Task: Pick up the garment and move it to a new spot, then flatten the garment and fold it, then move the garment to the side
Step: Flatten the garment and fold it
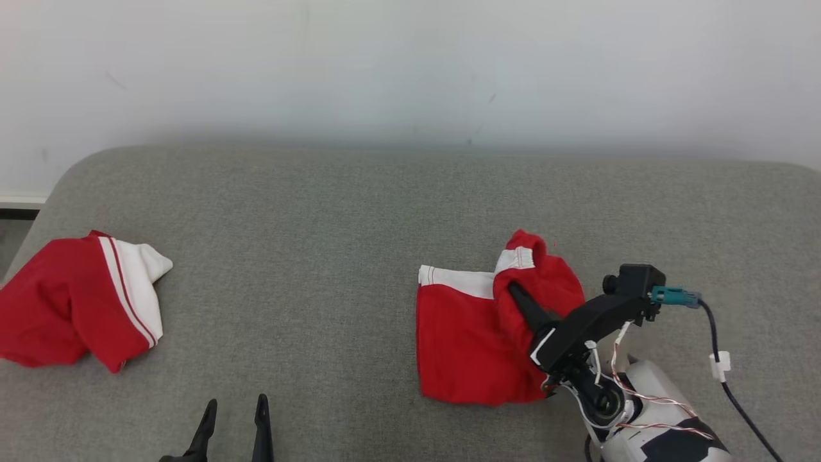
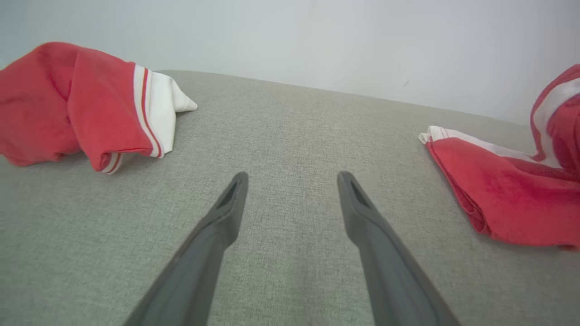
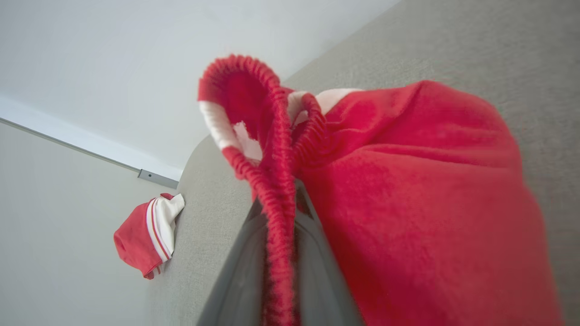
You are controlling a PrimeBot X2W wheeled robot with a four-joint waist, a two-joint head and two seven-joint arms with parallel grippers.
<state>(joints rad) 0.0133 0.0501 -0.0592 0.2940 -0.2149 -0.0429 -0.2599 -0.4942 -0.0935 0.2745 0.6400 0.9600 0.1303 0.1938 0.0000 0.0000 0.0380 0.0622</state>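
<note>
Right tool (image 1: 516,295) pinching ribbed edge (image 3: 276,203), perhaps waistband, of smaller red garment (image 1: 462,350); left tool (image 2: 292,181) spread, jersey (image 1: 67,308) well apart.

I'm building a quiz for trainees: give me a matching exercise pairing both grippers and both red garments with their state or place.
1 left gripper
2 right gripper
3 white-sleeved jersey
4 elastic-edged red garment

A bunched at the robot's left, untouched
B shut on fabric
C open over bare cushion
D on the robot's right, edge gripped

Pairs: 1-C, 2-B, 3-A, 4-D
</note>
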